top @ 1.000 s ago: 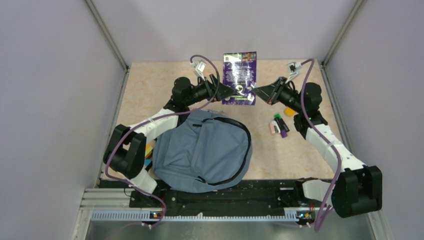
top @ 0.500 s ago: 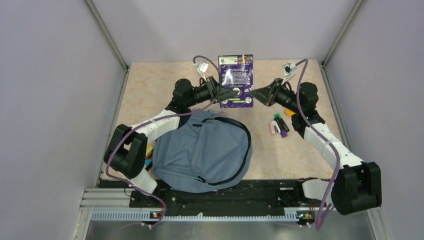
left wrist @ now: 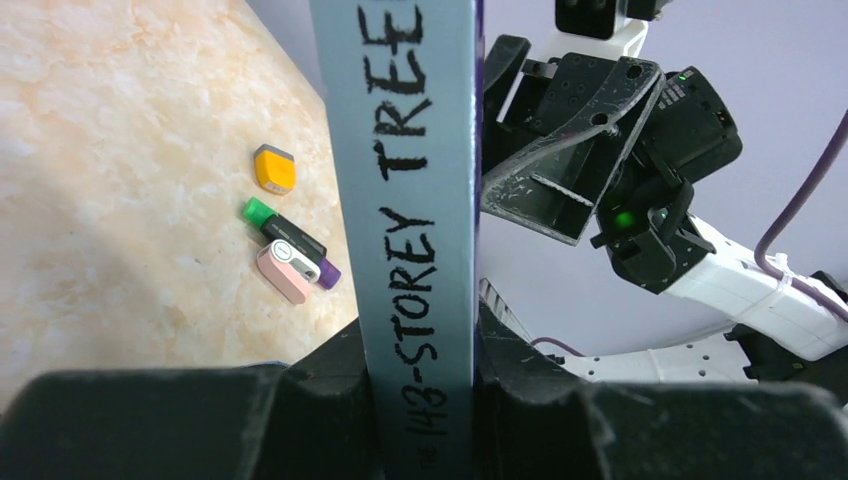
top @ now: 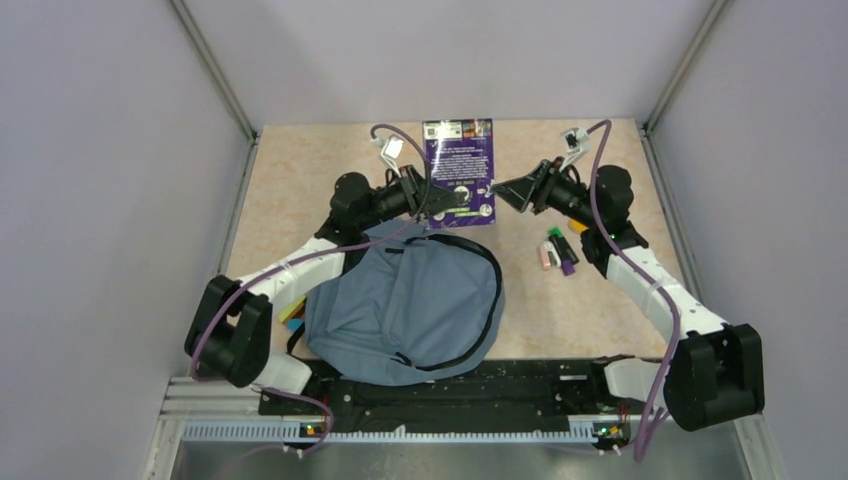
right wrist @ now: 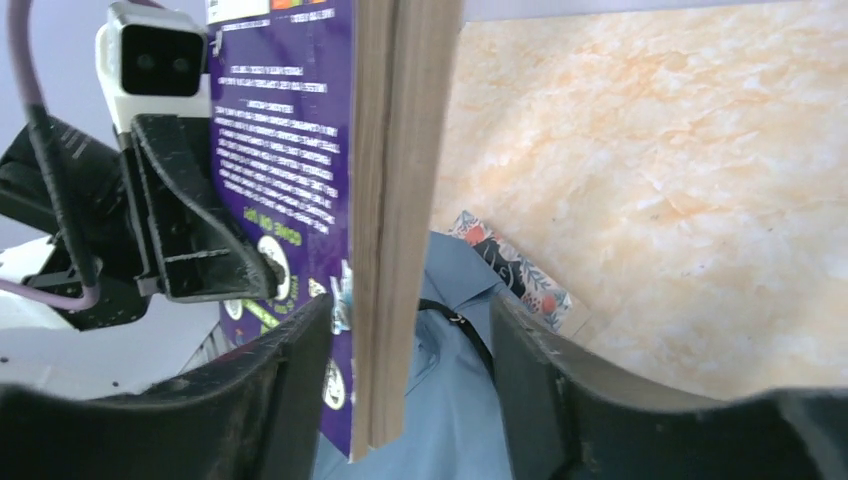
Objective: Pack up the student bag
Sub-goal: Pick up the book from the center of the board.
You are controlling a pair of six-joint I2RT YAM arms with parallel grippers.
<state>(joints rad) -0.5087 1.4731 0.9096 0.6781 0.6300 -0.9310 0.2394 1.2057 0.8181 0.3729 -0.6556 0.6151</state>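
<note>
1. Top external view:
   - The student bag (top: 405,305) lies flat on the worktop (top: 300,180) at its near edge, left of the middle. Its black zipper curves along its right side.
   - Above the bag's far end, over the far middle of the worktop, the left gripper (top: 437,192) holds a purple book (top: 460,165) upright by its lower left part.
   - The right gripper (top: 507,190) points at the book's right edge, with its fingers parted.
   - A small cluster of stationery (top: 556,251) lies toward the right edge, under the right arm.

2. Left wrist view:
   - The left gripper (left wrist: 420,375) is clamped on the grey spine of the book (left wrist: 415,170). Both fingers press against it, and the hand-lettered title reads "143-STOREY TREE".
   - The right gripper (left wrist: 560,150) sits just beyond the book.
   - On the worktop lie an orange eraser (left wrist: 273,168), a green-capped marker (left wrist: 283,230) and a pink drive (left wrist: 285,273). The marker and the drive touch.

3. Right wrist view:
   - The right gripper (right wrist: 410,320) straddles the page edge of the book (right wrist: 395,200) with its jaws spread, and a clear gap shows on the right side.
   - The left gripper (right wrist: 190,235) grips the purple cover.
   - The student bag (right wrist: 450,410) lies below.
   - A floral-patterned pouch (right wrist: 512,272) is at its far edge.
</note>
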